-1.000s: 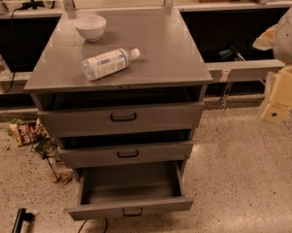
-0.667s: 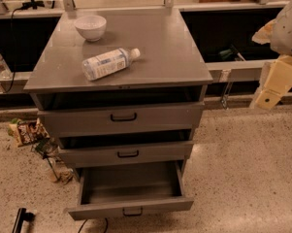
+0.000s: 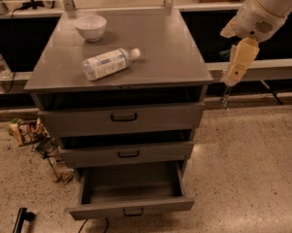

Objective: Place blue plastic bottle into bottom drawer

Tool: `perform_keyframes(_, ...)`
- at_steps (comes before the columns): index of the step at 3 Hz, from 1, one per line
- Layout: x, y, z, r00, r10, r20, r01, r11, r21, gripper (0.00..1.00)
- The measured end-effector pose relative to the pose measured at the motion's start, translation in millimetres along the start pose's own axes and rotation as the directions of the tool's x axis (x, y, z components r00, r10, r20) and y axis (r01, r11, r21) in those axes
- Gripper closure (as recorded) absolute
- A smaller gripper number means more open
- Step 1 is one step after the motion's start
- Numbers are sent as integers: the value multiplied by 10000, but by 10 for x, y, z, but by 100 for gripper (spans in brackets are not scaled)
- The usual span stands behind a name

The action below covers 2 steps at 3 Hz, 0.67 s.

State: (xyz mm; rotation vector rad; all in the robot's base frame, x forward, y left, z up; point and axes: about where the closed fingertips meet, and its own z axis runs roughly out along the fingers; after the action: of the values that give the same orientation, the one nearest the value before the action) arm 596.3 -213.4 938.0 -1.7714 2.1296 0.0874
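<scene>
- Three grey drawers face me in one cabinet (image 3: 166, 47). The nearest and lowest, the bottom drawer (image 3: 99, 209), is pulled well out, so its shallow grey tray lies open to view, with a small black handle (image 3: 132, 211) on its front.
- On the speckled floor (image 3: 247, 169) to the left of that drawer lies a black object (image 3: 21, 218) that I cannot identify.
- Above the open tray come the middle drawer (image 3: 155, 151) and the top drawer (image 3: 157, 115). Each has a black handle and each shows a dark gap above its front.
- Further left on the floor, crumpled snack wrappers (image 3: 25, 131) lie against the cabinet's lower corner.
- The blue plastic bottle (image 3: 109, 63) lies on its side on the cabinet top, left of centre, with its white cap pointing back and to the right. It is well apart from the bottom drawer.
- My gripper (image 3: 231, 76) hangs in the air off the cabinet's right edge, well above the height of its top, pointing down. It is well clear of the bottle and touches nothing. It is spread wide.
- Behind the bottle, a white bowl (image 3: 90, 26) stands upright near the back left of the top.
</scene>
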Motion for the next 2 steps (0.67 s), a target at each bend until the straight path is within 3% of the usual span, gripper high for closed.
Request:
perform_keyframes(1,-80,-276,77,9996,-9,270,1,9996,284,0)
perform_keyframes(2,-87,-268,5,9996,-27,296,13,9990,443,0)
